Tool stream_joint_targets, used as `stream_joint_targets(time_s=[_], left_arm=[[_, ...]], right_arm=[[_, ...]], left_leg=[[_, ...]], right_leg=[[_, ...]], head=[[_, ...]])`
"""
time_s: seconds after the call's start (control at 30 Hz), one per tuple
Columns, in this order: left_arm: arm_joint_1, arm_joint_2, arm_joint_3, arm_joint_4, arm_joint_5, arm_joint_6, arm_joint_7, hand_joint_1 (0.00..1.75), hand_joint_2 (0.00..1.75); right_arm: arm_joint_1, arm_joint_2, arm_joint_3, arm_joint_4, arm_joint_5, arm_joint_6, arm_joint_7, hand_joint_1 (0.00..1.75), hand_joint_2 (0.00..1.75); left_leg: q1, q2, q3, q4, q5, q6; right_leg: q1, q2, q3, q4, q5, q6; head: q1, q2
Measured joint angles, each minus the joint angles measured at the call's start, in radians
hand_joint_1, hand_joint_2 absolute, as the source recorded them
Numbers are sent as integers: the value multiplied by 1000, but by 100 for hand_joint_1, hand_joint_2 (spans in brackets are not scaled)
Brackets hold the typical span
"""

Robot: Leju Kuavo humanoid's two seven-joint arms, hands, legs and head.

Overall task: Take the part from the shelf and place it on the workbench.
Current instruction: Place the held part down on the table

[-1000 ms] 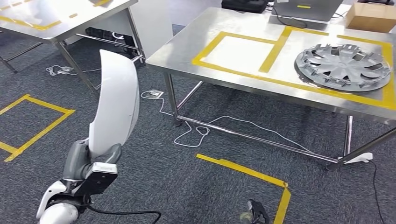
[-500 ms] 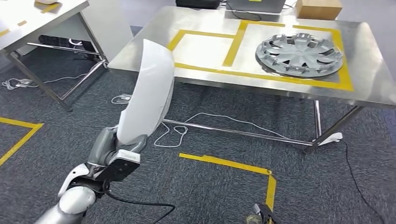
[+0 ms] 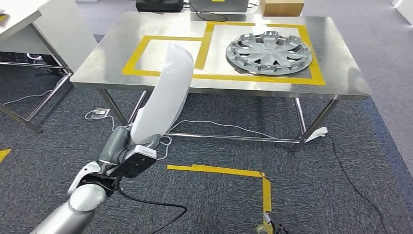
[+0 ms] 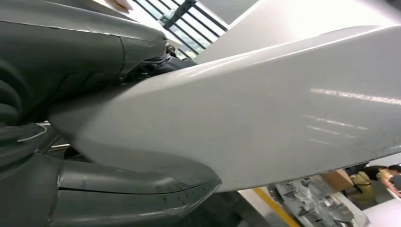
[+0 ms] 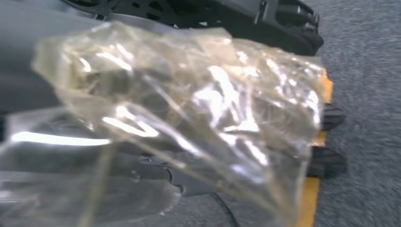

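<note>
The steel tabletop (image 3: 341, 73) carries yellow tape rectangles (image 3: 168, 56) and, in the one on the right, a grey hubcap (image 3: 269, 52). In front of it the long white panel (image 3: 165, 97) stands tilted above the carpet, its lower end gripped by the left hand (image 3: 119, 151), fingers (image 4: 142, 189) closed around it. The right hand (image 5: 302, 42) is draped in clear crumpled plastic (image 5: 189, 118); I cannot tell how its fingers are set.

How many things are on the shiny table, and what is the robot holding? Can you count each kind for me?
Grey wheel covers on the steel table: 1
Cardboard boxes: 1
Laptops: 1
Black cases: 1
White curved parts gripped by the left hand: 1
Total: 5
</note>
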Motion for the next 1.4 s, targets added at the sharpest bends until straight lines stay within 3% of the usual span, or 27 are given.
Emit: stream_joint_targets(time_s=[0.03,0.17,0.2,0.47,0.6,0.7,0.77,0.83,0.9,0.93,0.97,1.03,1.07,1.13,1.2,1.27,1.33,1.4], left_arm=[[-6,-4,1,6,-13,-5,8,175,175],[-28,-26,16,30,-57,-33,30,175,175],[-35,-32,21,38,-65,-36,31,175,175],[-95,-42,47,112,-71,-30,30,175,175],[-107,-43,50,135,-69,-20,31,175,175],[-116,-44,50,148,-74,-15,39,175,175],[-122,-47,50,155,-78,-14,43,175,175],[-128,-51,50,162,-80,-13,45,175,175],[-130,-52,50,169,-82,-11,47,175,175],[-130,-53,50,173,-83,-10,48,175,175],[-130,-54,50,177,-84,-9,49,175,175],[-131,-56,50,185,-84,-6,50,175,175],[-132,-56,51,187,-85,-3,50,175,175],[-133,-56,52,191,-85,0,52,175,175],[-134,-56,52,194,-86,1,54,175,175],[-137,-56,52,196,-87,1,55,175,175],[-141,-57,53,198,-87,2,56,175,175],[-143,-57,53,201,-87,2,57,175,175]], right_arm=[[2,0,-5,-2,7,3,0,0,0],[5,-2,-27,-6,33,15,1,0,0],[5,-2,-34,-7,39,19,1,0,0],[6,-2,-72,-9,72,42,1,0,0],[7,-2,-84,-9,82,49,1,0,0],[7,-2,-88,-10,88,54,4,0,0],[6,-2,-95,-11,92,57,17,0,0],[5,-3,-101,-12,97,61,32,0,0],[6,-3,-104,-12,100,64,35,0,0],[7,-3,-106,-12,102,64,35,0,0],[8,-3,-108,-12,103,65,35,0,0],[8,-3,-110,-12,105,66,40,0,0],[8,-2,-110,-12,106,66,44,0,0],[7,0,-112,-13,109,67,51,0,0],[7,0,-115,-13,112,69,57,0,0],[7,0,-120,-14,114,70,65,0,0],[5,0,-125,-14,115,71,70,0,0],[4,-1,-127,-14,115,72,71,0,0]], left_leg=[[-1,-1,3,-12,-3,0],[-2,-3,4,-21,-1,-2],[-3,-3,4,-21,-1,-2],[-6,-3,5,-21,0,6],[-7,-3,5,-19,-1,8],[-8,-2,10,-29,3,25],[-2,3,25,-57,15,34],[1,9,36,-73,21,37],[2,13,36,-74,18,33],[4,15,37,-74,15,29],[8,16,39,-72,12,22],[18,17,42,-62,1,3],[21,17,41,-52,-8,-9],[22,17,40,-35,-22,-27],[26,16,44,-32,-30,-35],[32,17,42,-8,-49,-38],[30,17,-5,91,-92,-34],[22,17,-90,228,-130,-23]], right_leg=[[1,1,-3,2,0,4],[0,-2,-2,-5,4,-11],[-1,-2,-1,-7,4,-10],[-4,-3,3,-16,9,12],[-5,-3,3,-18,10,15],[-8,-3,4,-25,14,28],[-8,-19,-7,-8,1,36],[-12,-40,-55,84,-45,44],[-24,-48,-124,207,-89,56],[-31,-50,-142,236,-89,62],[-38,-53,-140,225,-71,70],[-55,-61,-86,113,-10,91],[-59,-62,-54,57,7,96],[-58,-59,-23,12,5,83],[-51,-52,-18,20,-7,53],[-45,-49,-8,24,-18,34],[-39,-48,5,24,-27,18],[-29,-47,16,24,-38,6]], head=[[0,0],[2,0],[2,0],[2,0],[2,0],[1,0],[2,0],[5,0],[6,0],[6,0],[5,0],[6,0],[9,0],[9,0],[5,0],[1,0],[-3,0],[-4,0]])
